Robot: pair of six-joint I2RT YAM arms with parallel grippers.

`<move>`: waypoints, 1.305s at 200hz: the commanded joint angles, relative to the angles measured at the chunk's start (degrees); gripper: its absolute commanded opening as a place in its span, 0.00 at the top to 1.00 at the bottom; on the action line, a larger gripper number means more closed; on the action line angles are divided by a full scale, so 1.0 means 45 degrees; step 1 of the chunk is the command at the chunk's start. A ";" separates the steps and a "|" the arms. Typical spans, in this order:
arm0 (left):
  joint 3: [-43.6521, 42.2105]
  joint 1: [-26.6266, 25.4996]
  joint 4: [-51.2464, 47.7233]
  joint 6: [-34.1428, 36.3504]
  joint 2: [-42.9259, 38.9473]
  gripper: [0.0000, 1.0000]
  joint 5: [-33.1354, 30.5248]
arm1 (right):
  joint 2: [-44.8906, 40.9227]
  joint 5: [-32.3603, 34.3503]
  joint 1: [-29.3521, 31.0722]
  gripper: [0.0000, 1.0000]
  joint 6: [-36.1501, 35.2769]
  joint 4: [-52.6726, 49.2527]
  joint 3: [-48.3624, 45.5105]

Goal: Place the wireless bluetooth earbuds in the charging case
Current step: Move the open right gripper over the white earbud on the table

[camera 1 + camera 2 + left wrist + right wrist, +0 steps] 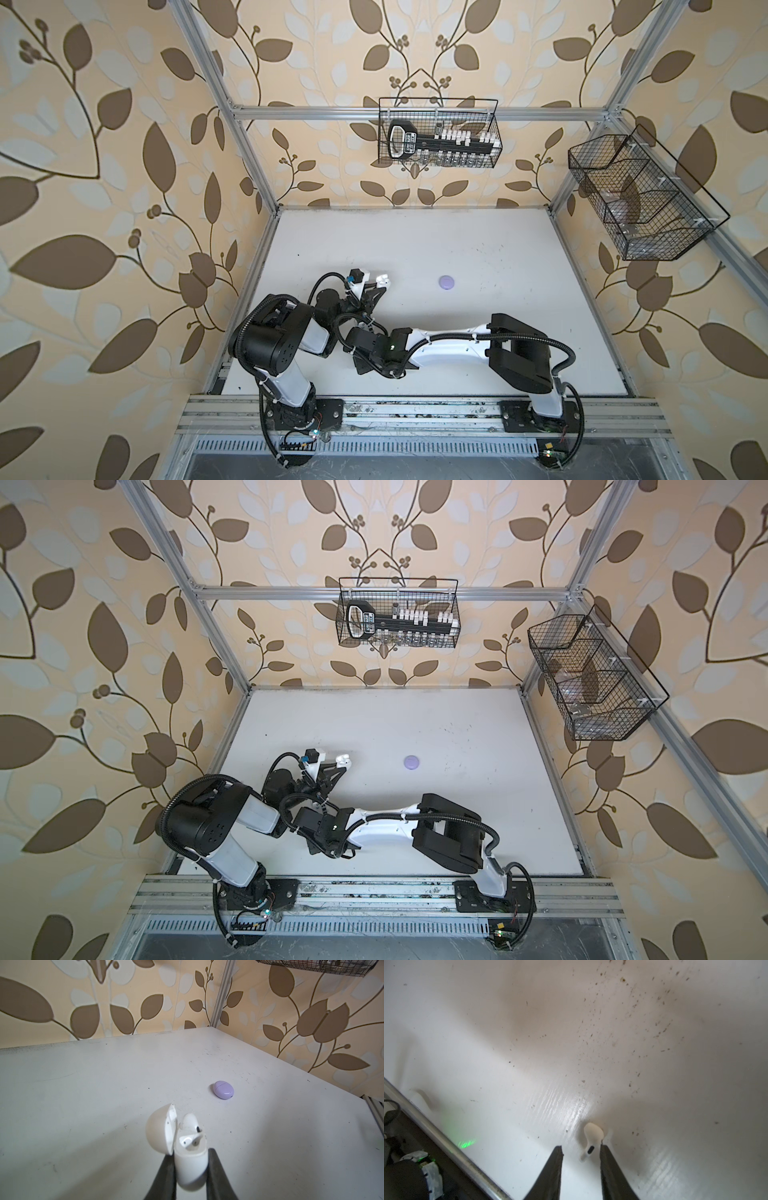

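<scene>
Left wrist view: left gripper (191, 1154) is clamped on the white charging case (190, 1169), one dark finger on each side of the lower shell. The lid (159, 1128) is swung wide open to one side. The seated earbud (190, 1123), white, sits in the case with its rounded head poking above the rim. The socket (188, 1142) next to it looks hollow, can't say for sure. The lavender case (223, 1089) is closed and lies on the table (93, 1088), well beyond the white one, nothing touching it. Right wrist view: right gripper (581, 1147) is low over the table, jaws parted, not pinching anything. The loose earbud (592, 1135), white, lies flat on the surface between the fingertips, stem pointing back toward the gripper, bud end out past the tips. It sits right against one finger, with a clear gap to the other. The surface around it is speckled with dark flecks. In both top views the left gripper (384, 279) is out over the left half of the table with the white case at its tip, and the lavender case (446, 282) is off to its right, apart from it. The right arm (449, 345) reaches across the middle toward the left arm; its fingers are hidden under the wrist from above. Back wire basket (438, 133) and side wire basket (640, 199) hang on the frame, well clear of both arms.
</scene>
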 commanded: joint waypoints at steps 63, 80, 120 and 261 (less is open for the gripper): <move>0.0224 0.0209 0.0839 -0.0342 0.0027 0.81 0.0265 | 0.0998 0.0744 -0.0318 0.69 -0.0183 -0.1359 0.1019; 0.0244 0.0238 0.0841 -0.0381 0.0031 0.81 0.0277 | 0.1056 0.0788 -0.0317 0.69 -0.0176 -0.1429 0.1074; 0.0266 0.0296 0.0838 -0.0459 0.0053 0.81 0.0304 | 0.1250 0.0783 -0.0263 0.72 -0.0230 -0.1586 0.1303; 0.0342 0.0336 0.0827 -0.0479 0.0142 0.80 0.0673 | 0.0058 0.1694 -0.0403 0.80 -0.0253 -0.1765 0.0007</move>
